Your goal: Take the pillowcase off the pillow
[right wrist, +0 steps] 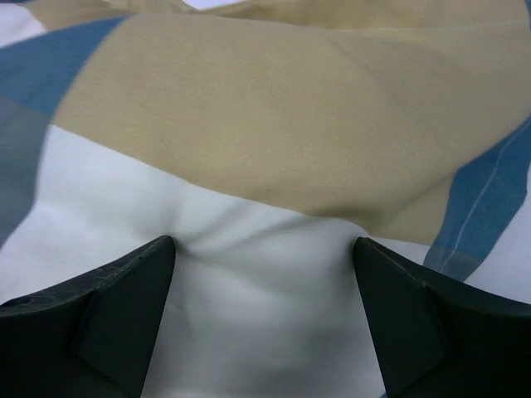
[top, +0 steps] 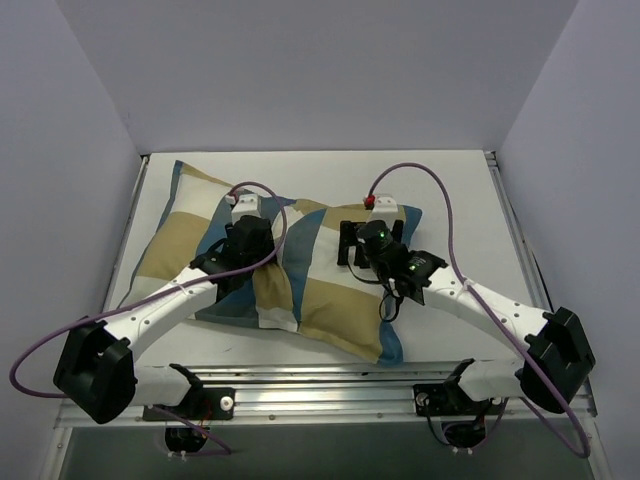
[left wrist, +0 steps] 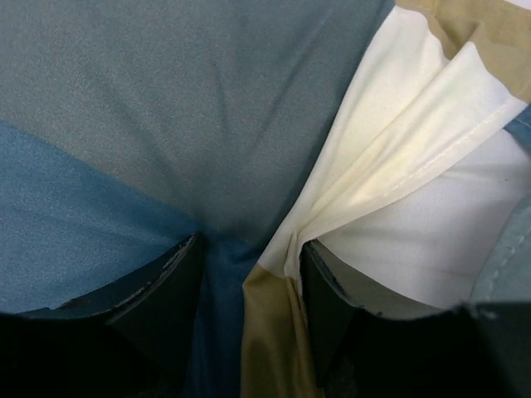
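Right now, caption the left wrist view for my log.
Left tool straddling a fold of the pillowcase beside the exposed white pillow.

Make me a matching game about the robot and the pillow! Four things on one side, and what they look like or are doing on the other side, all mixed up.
Things:
1. pillowcase
2. pillow
3. left gripper
4. right gripper

Looks or states:
A. fingers wide apart on cream cloth
B. plain white, peeking out under a hem
C. blue, tan and cream checks
D. straddling a fold of cloth

Pairs: 1-C, 2-B, 3-D, 4-A
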Motion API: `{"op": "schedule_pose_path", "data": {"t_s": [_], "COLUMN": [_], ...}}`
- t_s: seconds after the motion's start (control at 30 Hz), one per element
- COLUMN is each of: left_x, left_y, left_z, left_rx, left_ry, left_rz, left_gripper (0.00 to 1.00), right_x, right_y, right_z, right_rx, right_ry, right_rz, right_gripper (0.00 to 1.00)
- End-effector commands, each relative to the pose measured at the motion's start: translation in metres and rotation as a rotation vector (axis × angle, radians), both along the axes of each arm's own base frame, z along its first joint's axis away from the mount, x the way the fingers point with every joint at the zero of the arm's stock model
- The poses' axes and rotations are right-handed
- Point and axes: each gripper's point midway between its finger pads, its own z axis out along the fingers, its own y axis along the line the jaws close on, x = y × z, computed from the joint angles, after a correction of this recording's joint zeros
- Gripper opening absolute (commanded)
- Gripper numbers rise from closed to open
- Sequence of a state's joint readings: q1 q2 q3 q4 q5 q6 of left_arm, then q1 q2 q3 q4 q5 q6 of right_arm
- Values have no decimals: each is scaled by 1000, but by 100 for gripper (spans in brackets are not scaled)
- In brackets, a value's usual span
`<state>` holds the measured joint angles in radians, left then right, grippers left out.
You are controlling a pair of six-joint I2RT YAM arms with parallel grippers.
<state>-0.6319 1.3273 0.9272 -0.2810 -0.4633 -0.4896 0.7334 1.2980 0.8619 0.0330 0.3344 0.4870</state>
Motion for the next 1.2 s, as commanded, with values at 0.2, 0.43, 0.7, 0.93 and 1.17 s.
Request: {"op": "schedule_pose_path", "data": {"t_s": [0.2,0.43,0.7,0.93,1.17], "left_x": [-37,-41,-49,-56,-62], "left_y": [-4,-5,11,29,33], "left_z": [-53,-62,-73,-88,-89], "left_rx": [-144,-204,-203,-182,-203], "left_ry": [152,166,172,215,235], "left_rz": [31,77,162,245,245], "left_gripper": [58,58,57,54,53], "right_x": [-4,13,21,11,-11], "right_y": [75,121,94,0,-87], "right_z": [79,71,7,-8,-22], "right_rx": [-23,-108,-270,-382,-441], "right_ry": [-106,-125,-67,-36,23], "right_rz": [95,48,-75,-273,-433], "right_gripper": [85,87,77,53,51]}}
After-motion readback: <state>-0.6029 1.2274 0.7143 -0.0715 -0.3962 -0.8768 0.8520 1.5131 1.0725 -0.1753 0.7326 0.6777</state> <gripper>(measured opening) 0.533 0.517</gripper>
